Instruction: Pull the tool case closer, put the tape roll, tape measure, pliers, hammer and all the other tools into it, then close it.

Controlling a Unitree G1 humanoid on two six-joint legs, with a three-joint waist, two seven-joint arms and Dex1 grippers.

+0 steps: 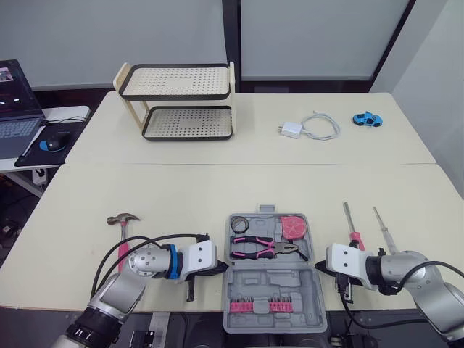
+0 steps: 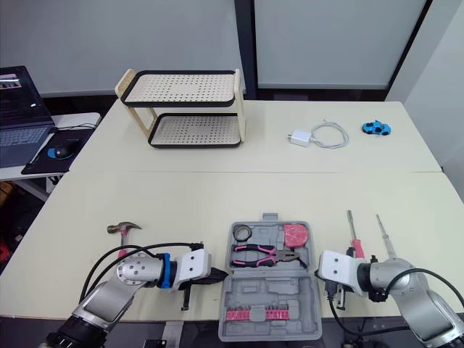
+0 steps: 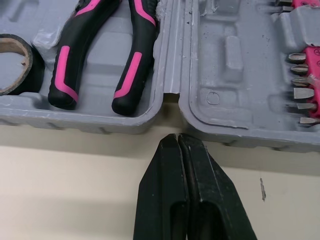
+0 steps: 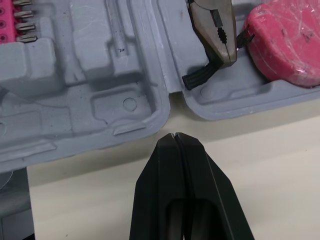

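Count: 1 tool case (image 1: 270, 286), 1 pliers (image 1: 261, 246), 1 tape roll (image 1: 240, 222), 1 tape measure (image 1: 293, 228), 1 hammer (image 1: 123, 219), 2 screwdrivers (image 1: 356, 238) (image 1: 383, 225), 1 two-tier rack (image 1: 176, 67), 1 charger (image 1: 291, 130), 1 toy car (image 1: 367, 119), 1 laptop (image 1: 14, 109), 1 mouse (image 1: 59, 136).

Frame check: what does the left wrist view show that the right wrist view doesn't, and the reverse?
Left wrist view, not right: the tape roll and the pink-and-black handles of the pliers, with the shut left gripper near the case's edge. Right wrist view, not left: the pink tape measure, the pliers' metal head, and the shut right gripper. Both: the open grey tool case, its row of screwdriver bits, and the cream table.
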